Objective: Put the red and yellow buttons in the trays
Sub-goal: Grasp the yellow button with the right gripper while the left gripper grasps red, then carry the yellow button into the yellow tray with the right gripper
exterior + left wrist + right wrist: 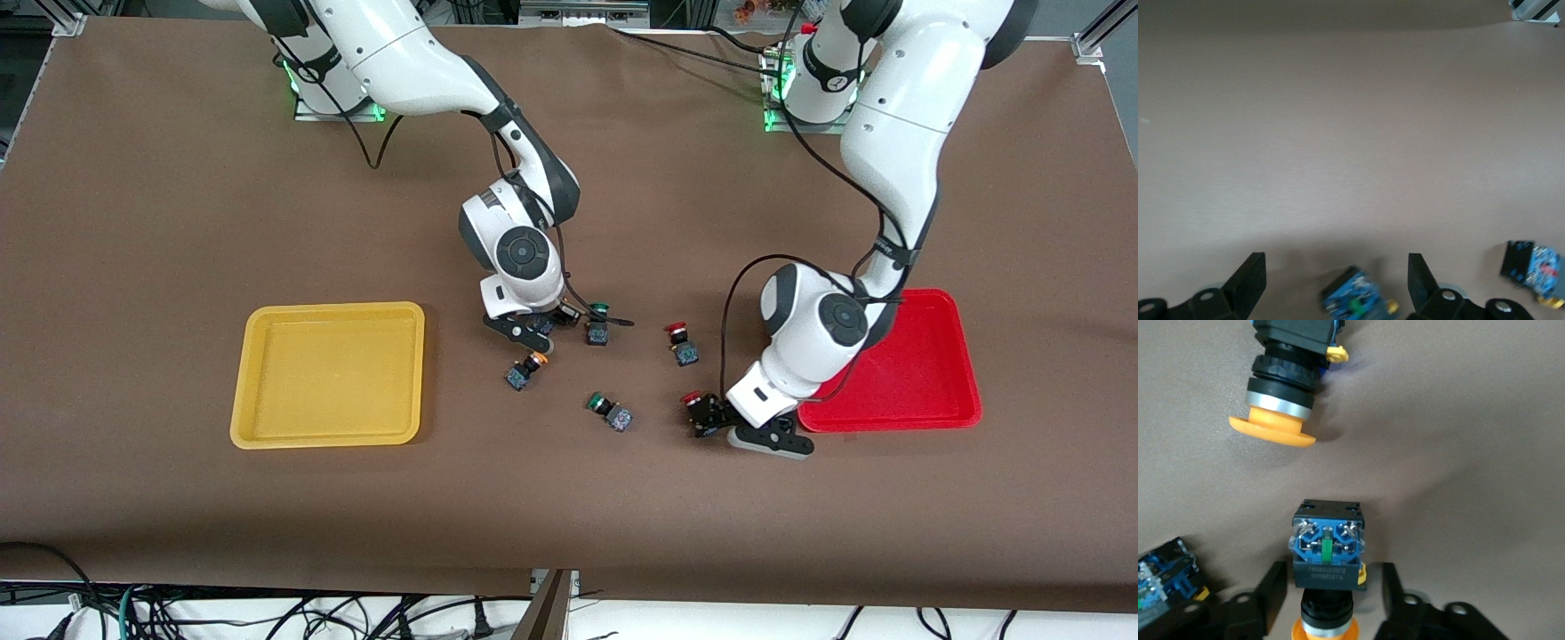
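— Brown tabletop [178,222]: what's where?
— Yellow tray [267,427] at nine o'clock. The right gripper [533,331], fingers spread, straddles a yellow button [1328,550]; the second yellow button [524,369] lies just nearer the camera.
— And the left gripper [707,416]?
— Spread around a red button [1355,303], with the red tray [925,391] at its three o'clock.

White arms — black joints, cables

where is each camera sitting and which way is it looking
Front view: high across the table, facing both arms, the yellow tray and the red tray.
Left wrist view: on the left arm, looking down past its open end effector at a button base.
Right wrist view: on the right arm; its open end effector straddles a yellow button, also in the front view.
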`<state>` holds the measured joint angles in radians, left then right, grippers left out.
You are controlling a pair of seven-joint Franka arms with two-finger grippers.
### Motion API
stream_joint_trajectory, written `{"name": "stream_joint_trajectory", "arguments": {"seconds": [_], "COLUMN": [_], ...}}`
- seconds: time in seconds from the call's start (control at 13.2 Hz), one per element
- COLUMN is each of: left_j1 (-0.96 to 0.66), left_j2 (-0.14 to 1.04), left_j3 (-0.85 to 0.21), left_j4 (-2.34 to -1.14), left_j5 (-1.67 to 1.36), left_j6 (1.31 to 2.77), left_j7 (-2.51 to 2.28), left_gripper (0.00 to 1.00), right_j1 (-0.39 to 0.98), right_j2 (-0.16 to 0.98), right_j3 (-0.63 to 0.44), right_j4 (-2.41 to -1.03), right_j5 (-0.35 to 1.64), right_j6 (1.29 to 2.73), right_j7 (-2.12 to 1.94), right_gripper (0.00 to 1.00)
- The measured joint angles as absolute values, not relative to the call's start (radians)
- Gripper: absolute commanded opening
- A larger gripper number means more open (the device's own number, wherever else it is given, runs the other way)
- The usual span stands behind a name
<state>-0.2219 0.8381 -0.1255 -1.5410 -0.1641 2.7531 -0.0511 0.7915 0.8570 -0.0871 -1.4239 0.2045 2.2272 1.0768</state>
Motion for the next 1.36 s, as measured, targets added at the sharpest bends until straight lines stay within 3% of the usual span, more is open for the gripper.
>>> {"name": "stream_joint_trajectory", "arguments": {"seconds": [0.23,0.38,0.45,0.53,0.61,0.68,0.91,1.29,1.36], "left_j1": [-0.241,-0.239,-0.238,-0.238,-0.239,-0.242,-0.246,-0.246,-0.241], "left_j2": [0.86,0.865,0.865,0.865,0.865,0.865,0.86,0.831,0.809], "left_j3": [-0.122,-0.116,-0.114,-0.114,-0.114,-0.115,-0.116,-0.114,-0.106], "left_j4": [-1.528,-1.533,-1.539,-1.546,-1.555,-1.568,-1.581,-1.585,-1.584], "left_j5": [-0.164,-0.164,-0.164,-0.164,-0.164,-0.164,-0.164,-0.164,-0.164], "left_j6": [2.758,2.757,2.757,2.756,2.755,2.755,2.758,2.755,2.737], "left_j7": [-0.077,-0.077,-0.077,-0.078,-0.08,-0.087,-0.114,-0.111,-0.089], "left_gripper": [0.97,0.96,0.89,0.75,0.69,0.38,0.01,0.02,0.02], "right_j1": [0.785,0.727,0.674,0.617,0.566,0.527,0.411,0.276,0.265], "right_j2": [0.848,0.793,0.747,0.702,0.669,0.653,0.674,0.773,0.794], "right_j3": [-0.106,-0.126,-0.136,-0.155,-0.187,-0.233,-0.331,-0.332,-0.332], "right_j4": [-1.413,-1.387,-1.381,-1.38,-1.382,-1.387,-1.412,-1.418,-1.419], "right_j5": [0.204,0.204,0.204,0.203,0.202,0.201,0.201,0.202,0.203], "right_j6": [2.181,2.021,1.922,1.831,1.768,1.736,1.728,1.823,1.853], "right_j7": [1.041,0.907,0.822,0.731,0.631,0.523,0.234,0.064,0.044], "right_gripper": [0.0,0.0,0.0,0.0,0.0,0.0,0.0,0.01,0.46]}}
